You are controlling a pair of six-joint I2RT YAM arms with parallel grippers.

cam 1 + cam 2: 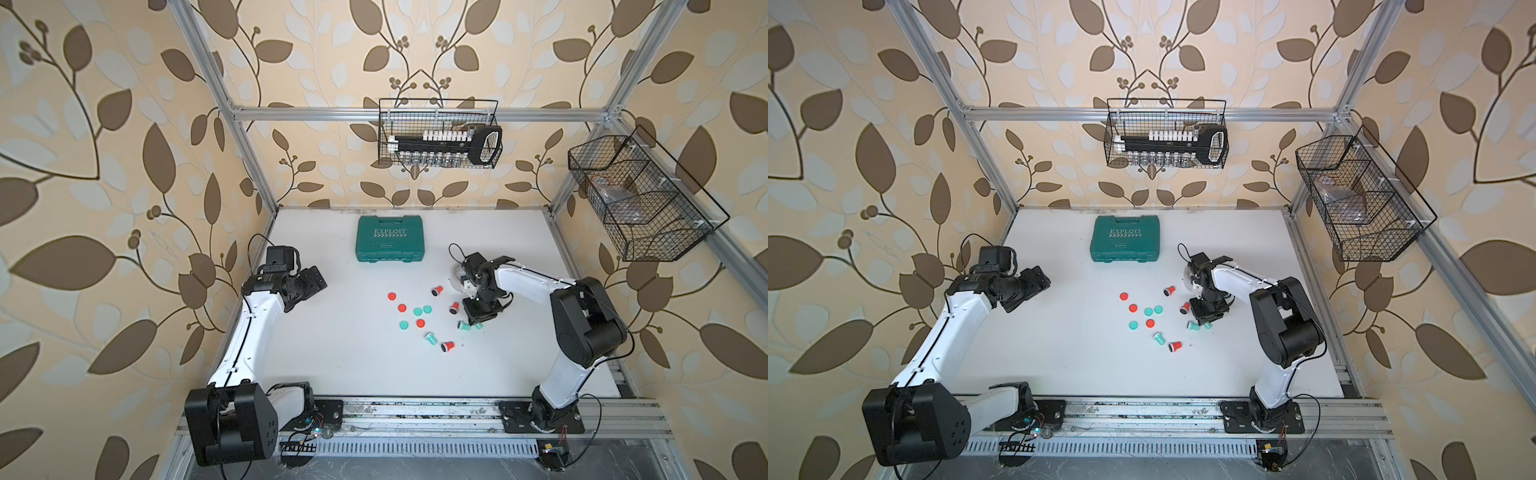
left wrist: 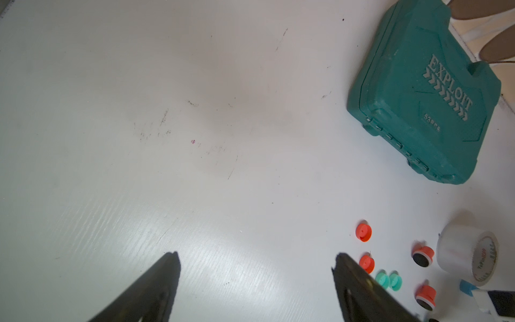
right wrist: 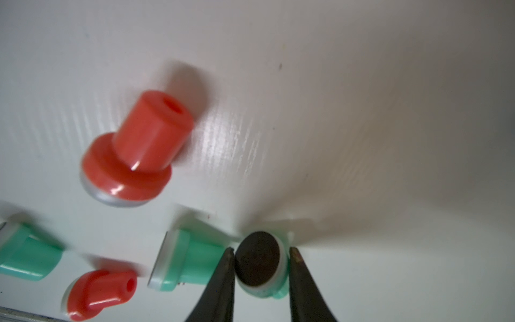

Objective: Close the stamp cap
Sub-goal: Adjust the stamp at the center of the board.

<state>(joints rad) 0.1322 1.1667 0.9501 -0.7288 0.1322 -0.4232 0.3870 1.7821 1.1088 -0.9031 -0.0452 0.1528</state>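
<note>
status: nothing capped so far, as far as i can see.

right fingers [image 3: 226, 270] are nearly closed, pinching a green stamp [image 3: 259, 262] with one finger on each side of its rim. the dark pad faces my wrist cam, so it has no cap on. it looks down on the tabletop [image 1: 332, 361], at 3 o'clock of the loose caps. can't tell if it's lifted at all.

left fingers [image 2: 347, 278] are spread wide and empty, over bare tabletop at 9 o'clock of the pile.

in both top views there are six loose caps: three red caps [image 1: 402, 308] and three green caps [image 1: 417, 311]. five other stamps [image 3: 139, 145] lie on their sides around them. the ones in my wrist cam show a bare white rim, so i read them as open. the rest are too small to be sure.

left to do, my read:
- steady this stamp pad-up
- fetch a green cap, nearest pair at 9 o'clock of the stamp
- seat it and press it home

the case [image 1: 388, 239] at 12 o'clock of the pile and the tape roll [image 2: 468, 251] at 11 o'clock of the stamp aren't in play.
</note>
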